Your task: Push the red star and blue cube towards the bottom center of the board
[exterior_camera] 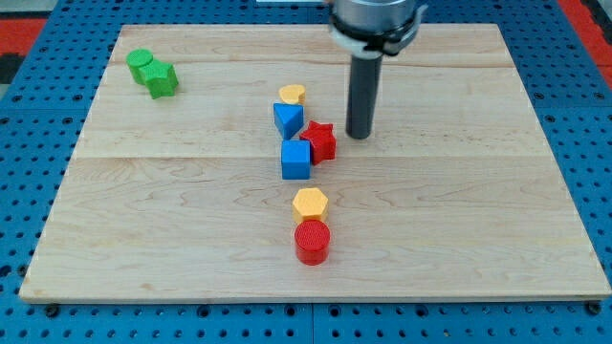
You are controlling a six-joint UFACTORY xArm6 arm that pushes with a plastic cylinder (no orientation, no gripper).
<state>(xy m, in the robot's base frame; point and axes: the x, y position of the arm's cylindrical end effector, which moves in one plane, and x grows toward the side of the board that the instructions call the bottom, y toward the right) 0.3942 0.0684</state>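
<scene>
Red star [321, 140] touches blue cube [296, 160]; my tip [359, 135] just right, smooth wood board [478, 210].

Wooden board [459, 239] on a blue pegboard. My tip [359, 136] stands just right of the red star [320, 140], which touches the blue cube [296, 160]. Blue triangle [288, 118] and yellow heart [292, 94] lie farther; yellow hexagon [310, 204] and red cylinder [312, 242] nearer. Green blocks [152, 73] far left.

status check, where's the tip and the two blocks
Tip right of red star. Star touching blue cube, mid-board. Yellow hexagon, red cylinder block path down.
</scene>
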